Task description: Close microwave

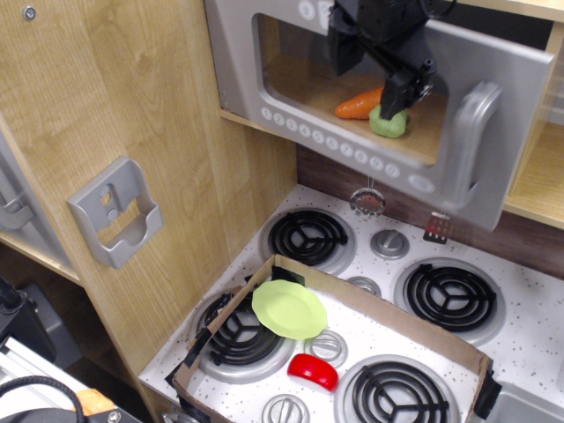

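Grey microwave (291, 79) door at upper right looks light, stiff, hinged; push near its D-handle (464, 141). Gripper (398, 81) grip unclear.

No word or brand can be read anywhere; the round buttons (348, 146) along the microwave (264, 88) door's lower edge carry numbers.

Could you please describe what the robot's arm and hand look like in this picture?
The hand is matte black and blocky, built of angular plates with small screw heads visible, tapering to short dark fingers. Above it sits a bulkier black housing with a black cable looping at the top. No coloured markings show.
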